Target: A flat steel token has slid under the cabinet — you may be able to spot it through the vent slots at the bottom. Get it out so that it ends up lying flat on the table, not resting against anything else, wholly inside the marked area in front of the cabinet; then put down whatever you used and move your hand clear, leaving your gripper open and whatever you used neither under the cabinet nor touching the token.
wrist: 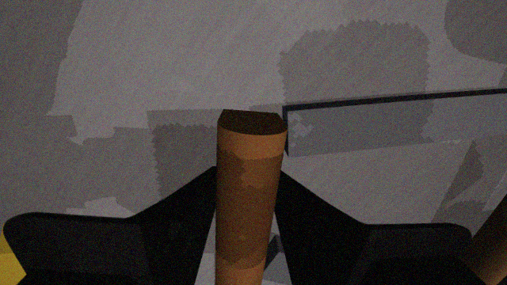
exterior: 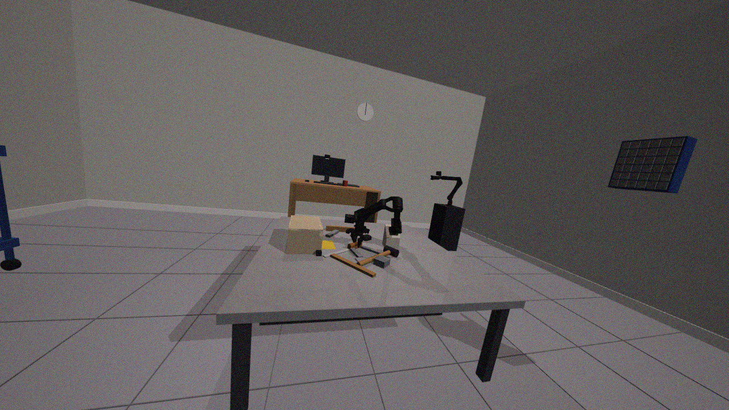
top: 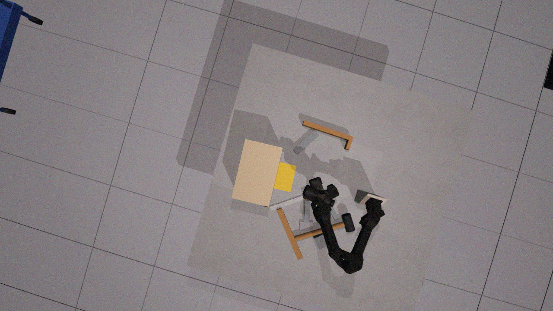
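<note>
The pale wooden cabinet stands at the left of the table. The yellow marked area lies against its front. It also shows at the lower left of the wrist view. The steel token is not visible in any view. My gripper is shut on a round wooden handle, low over the table on the side of the marked area away from the cabinet. A thin grey shaft lies below the gripper; whether it belongs to the handle I cannot tell.
A light grey bar reaches to the cabinet's front corner. A wooden stick and a black-headed mallet lie nearby, with a grey block. An L-shaped wooden piece and a grey bar lie on the opposite side.
</note>
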`<state>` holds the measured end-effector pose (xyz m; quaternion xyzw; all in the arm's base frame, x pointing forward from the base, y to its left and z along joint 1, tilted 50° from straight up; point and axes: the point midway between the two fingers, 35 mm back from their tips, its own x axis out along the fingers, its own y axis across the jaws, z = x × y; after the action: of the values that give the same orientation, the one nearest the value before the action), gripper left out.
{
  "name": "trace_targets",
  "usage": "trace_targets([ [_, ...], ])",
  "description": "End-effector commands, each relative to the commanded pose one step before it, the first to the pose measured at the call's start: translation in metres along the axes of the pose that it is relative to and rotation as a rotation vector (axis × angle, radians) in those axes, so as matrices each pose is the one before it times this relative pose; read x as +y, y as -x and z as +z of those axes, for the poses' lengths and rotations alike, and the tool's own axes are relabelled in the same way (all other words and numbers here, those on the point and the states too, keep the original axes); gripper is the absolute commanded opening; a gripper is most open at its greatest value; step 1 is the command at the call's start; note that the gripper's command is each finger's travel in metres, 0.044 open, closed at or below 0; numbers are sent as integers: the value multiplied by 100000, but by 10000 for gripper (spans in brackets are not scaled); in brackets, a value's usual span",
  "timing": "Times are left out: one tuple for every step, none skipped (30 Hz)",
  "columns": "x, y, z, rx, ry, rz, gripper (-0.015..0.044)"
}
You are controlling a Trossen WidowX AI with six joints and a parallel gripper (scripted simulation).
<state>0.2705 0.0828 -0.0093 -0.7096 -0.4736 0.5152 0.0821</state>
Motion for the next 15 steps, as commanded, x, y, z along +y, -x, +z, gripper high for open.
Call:
trace_targets([
  [44,27,-54,50,292,189,111],
  [0,0,0,0,0,0,105],
  [0,0,0,0,0,0,79],
  [0,0,0,0,0,0,52],
  [0,0,0,0,0,0,26],
  [0,0,0,0,0,0,0],
  [-1,14,23,-6,-47,-31,0],
  [-2,24,40,-11,-81,-53,0],
  [-4,36,60,-15,-122,-81,0],
  [-5,40,67,-16,-136,-91,0],
  [-6,47,79,-18,-161,-108,0],
  [0,0,-2,0,-162,-1,0],
  [0,-1,0,0,-193,-1,0],
  [0,-2,-1,0,-380,-2,0],
  [-1,-4,-1,0,-568,-3,0],
])
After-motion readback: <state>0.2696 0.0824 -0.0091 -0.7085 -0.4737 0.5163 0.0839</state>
